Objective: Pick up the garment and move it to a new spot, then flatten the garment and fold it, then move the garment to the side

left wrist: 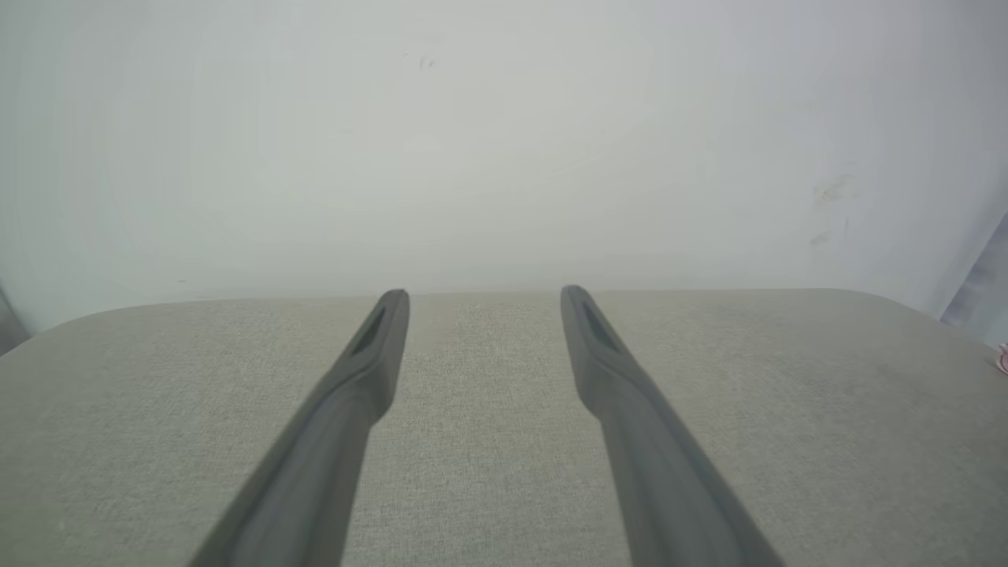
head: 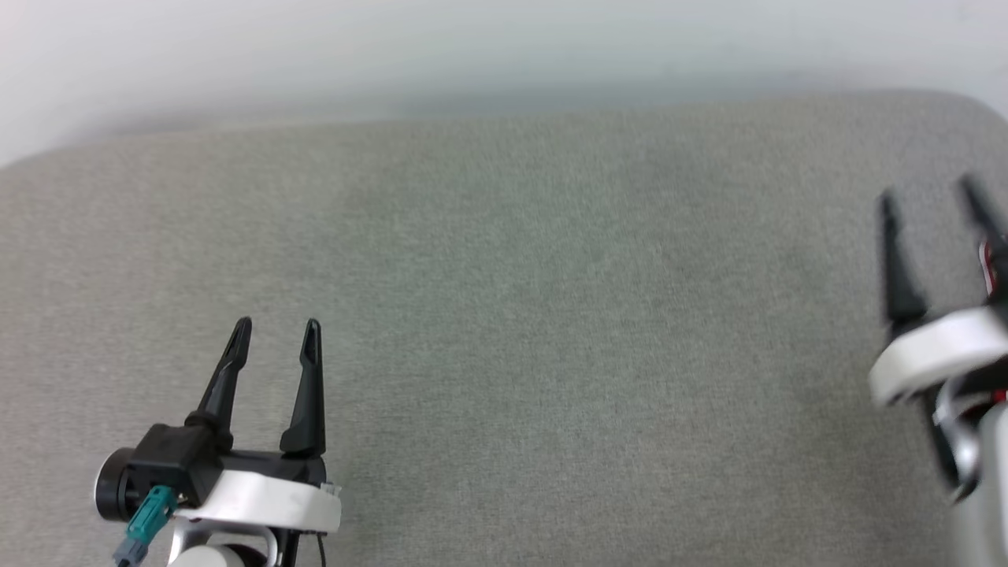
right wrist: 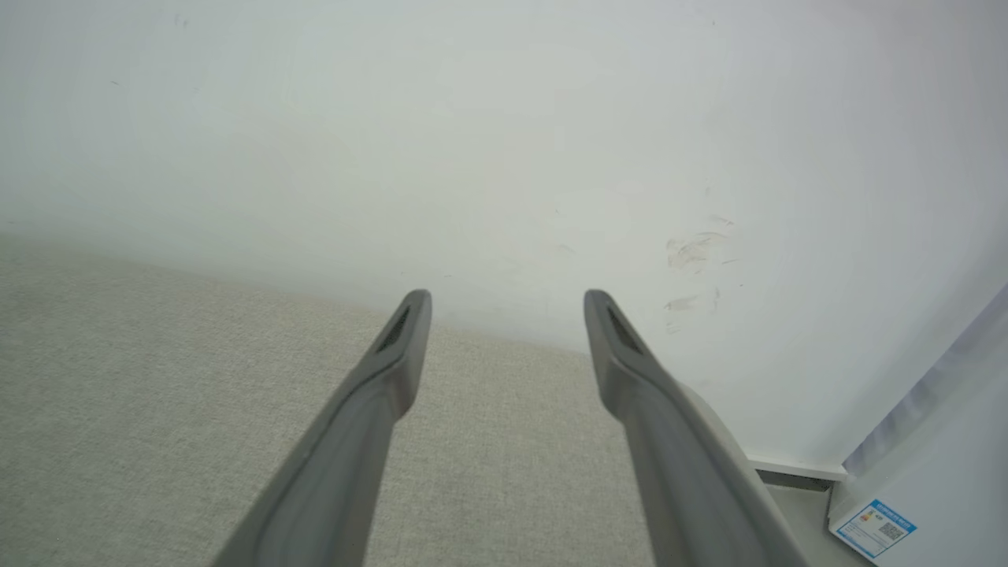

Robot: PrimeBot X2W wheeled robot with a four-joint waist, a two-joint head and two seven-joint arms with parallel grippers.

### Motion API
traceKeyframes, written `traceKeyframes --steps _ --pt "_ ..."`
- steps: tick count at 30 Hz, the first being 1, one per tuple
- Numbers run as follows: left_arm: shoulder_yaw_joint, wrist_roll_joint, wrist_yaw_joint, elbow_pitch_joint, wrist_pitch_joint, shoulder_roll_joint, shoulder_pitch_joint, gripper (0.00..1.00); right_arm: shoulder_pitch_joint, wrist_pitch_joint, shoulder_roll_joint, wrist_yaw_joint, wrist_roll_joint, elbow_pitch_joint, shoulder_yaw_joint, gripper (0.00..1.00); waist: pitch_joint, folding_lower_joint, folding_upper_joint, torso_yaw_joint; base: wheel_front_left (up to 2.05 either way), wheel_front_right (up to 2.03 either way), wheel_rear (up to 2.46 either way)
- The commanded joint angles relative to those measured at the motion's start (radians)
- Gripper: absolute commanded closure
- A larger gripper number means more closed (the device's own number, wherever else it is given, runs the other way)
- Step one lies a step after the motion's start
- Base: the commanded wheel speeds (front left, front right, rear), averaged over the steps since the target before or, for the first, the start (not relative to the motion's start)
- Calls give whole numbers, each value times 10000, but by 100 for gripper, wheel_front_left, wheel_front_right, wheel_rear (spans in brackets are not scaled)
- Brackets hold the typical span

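The garment is out of view, apart from tiny red-and-white scraps [left wrist: 1002,359] at the far right edge of the left wrist view and the right edge of the head view, too small to tell what they are. My left gripper [head: 276,326] hovers at the lower left of the grey padded surface [head: 504,315], fingers apart and empty; its wrist view shows bare surface between the tips [left wrist: 482,293]. My right gripper [head: 929,195] hovers at the right edge of the head view, blurred, open. Between its fingers [right wrist: 505,296] lie only the surface and the wall.
A white wall [head: 504,47] runs along the far edge of the surface. The surface's far right corner [head: 969,106] is rounded. Past that corner the right wrist view shows floor and a white panel with a blue label [right wrist: 876,528].
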Motion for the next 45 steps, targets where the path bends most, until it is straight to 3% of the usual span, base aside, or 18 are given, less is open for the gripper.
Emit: traceKeyframes --steps 1,6,14,45 --pt "97 98 -23 31 -21 -71 197 0 512 -225 241 -11 136 -91 32 0 -412 1 0 208 0 0 0" --pt "309 234 -73 227 -21 -129 589 0 1675 -667 1019 -9 752 -150 455 0 -701 1 0 246 0 0 0" --pt "656 177 -86 591 -21 -323 986 0 2724 -1318 1632 -9 1290 -182 835 0 -931 1 0 113 0 0 0" --pt "1101 555 -170 683 -21 -554 917 0 2628 -1748 1768 -8 1631 104 1335 0 -887 1 0 32 0 0 0"
